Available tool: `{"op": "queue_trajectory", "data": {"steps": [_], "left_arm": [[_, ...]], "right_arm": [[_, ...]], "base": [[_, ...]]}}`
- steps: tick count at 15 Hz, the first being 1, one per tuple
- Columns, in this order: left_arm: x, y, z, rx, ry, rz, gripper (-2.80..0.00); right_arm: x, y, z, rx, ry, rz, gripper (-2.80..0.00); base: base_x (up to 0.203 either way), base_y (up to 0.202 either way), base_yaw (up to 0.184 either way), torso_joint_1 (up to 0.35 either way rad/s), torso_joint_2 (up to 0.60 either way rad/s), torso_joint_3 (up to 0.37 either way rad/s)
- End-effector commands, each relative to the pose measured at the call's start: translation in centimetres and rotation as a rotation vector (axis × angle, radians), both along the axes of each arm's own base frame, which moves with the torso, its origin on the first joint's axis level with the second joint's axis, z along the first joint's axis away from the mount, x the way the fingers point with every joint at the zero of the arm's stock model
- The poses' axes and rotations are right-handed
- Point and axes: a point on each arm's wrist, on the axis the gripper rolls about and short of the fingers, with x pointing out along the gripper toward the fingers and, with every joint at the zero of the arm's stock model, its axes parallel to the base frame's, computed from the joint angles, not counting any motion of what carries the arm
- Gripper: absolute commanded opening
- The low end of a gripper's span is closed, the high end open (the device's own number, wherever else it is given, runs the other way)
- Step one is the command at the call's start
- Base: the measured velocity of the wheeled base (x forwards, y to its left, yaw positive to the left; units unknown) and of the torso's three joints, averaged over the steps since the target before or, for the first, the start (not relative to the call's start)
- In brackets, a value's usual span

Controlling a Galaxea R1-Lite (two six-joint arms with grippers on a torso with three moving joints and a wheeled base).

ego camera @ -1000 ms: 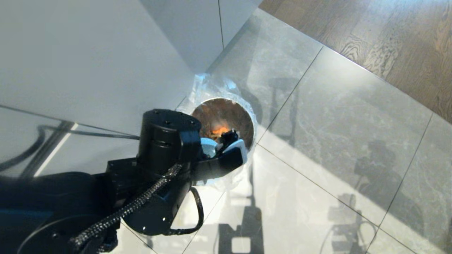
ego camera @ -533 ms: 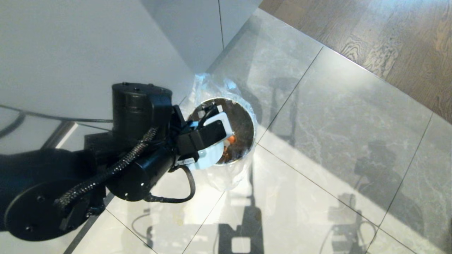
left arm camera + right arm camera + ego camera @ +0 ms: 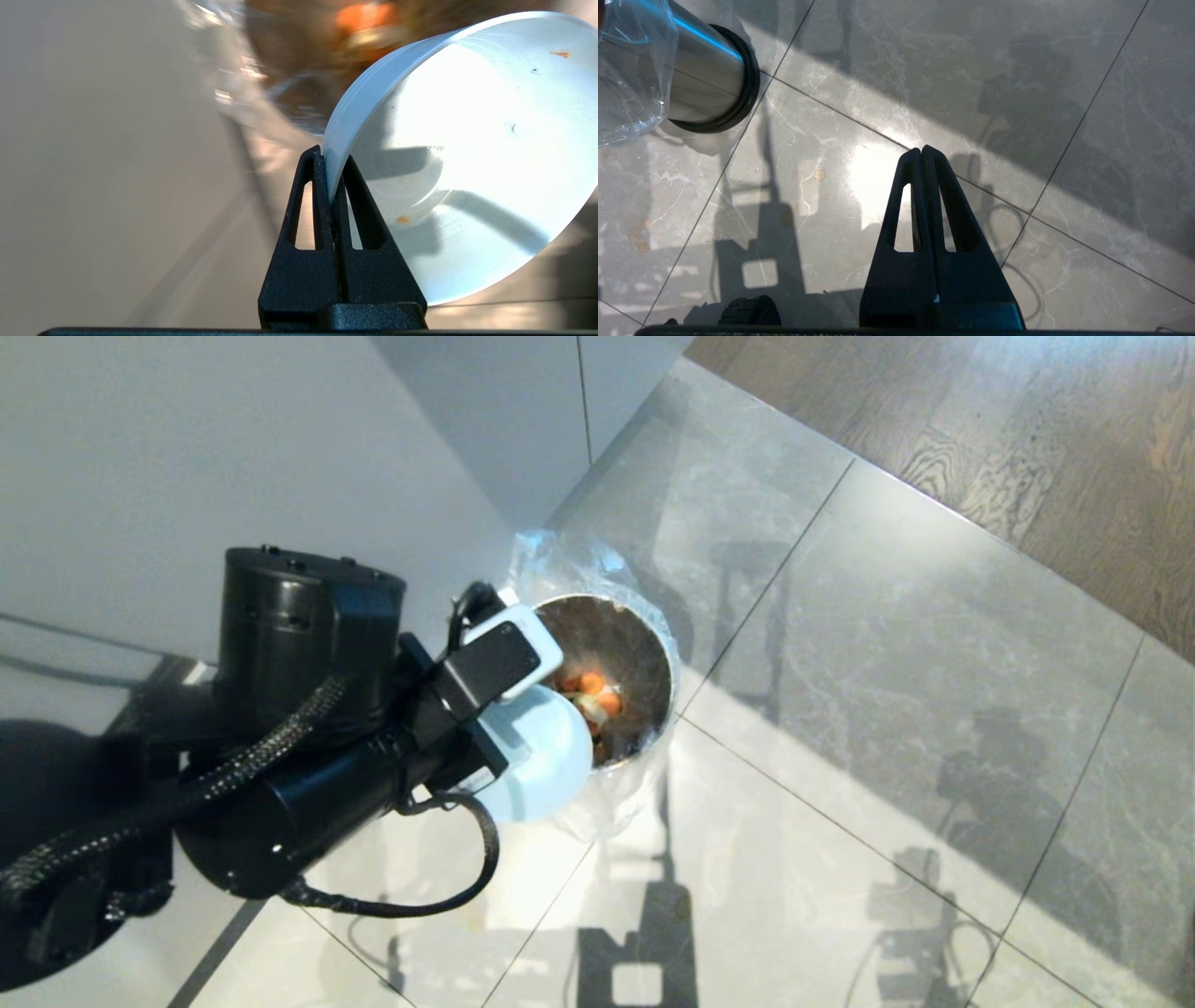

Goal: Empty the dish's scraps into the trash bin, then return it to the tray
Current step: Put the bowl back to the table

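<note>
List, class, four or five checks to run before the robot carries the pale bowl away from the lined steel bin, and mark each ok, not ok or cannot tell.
1. Grip: left hand pinches the dish by its rim, fingers shut on it. Ok.
2. Dish emptied: only a few orange specks cling inside. Ok.
3. Scraps landed inside the trash bin. Ok.
4. Spill on the floor around the bin: none seen, though the arm hides part. Cannot tell.
5. Tray ready to receive the dish: not in view. Cannot tell.
6. Right hand shut, empty, hanging over the floor, clear of the bin. Ok.
</note>
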Motion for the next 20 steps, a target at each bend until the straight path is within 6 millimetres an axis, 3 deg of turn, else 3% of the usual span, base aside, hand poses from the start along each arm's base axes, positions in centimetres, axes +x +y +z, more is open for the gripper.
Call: {"op": "queue_trajectory", "data": {"steps": [1,9,20], "left_arm": [[-0.8,0.6,0.4,-0.193,0.081,0.007,-2.80],[-1.9,5.1,0.2,-0.434,0.199,0.020,-2.80],[-6.6,10.1,-0.7,-0.519,0.086,0.068,-2.80]], "right_arm": [[0.0,0.0,0.0,0.001,-0.001,0.000,-2.80],[0.0,0.0,0.0,0.001,-0.001,0.000,-2.80],[0.0,0.0,0.0,0.001,-0.001,0.000,-2.80]], "base": [[0.000,0.000,0.000,0.000,0.00,0.000],[0.000,0.000,0.000,0.000,0.00,0.000],[0.000,0.000,0.000,0.000,0.00,0.000]]}}
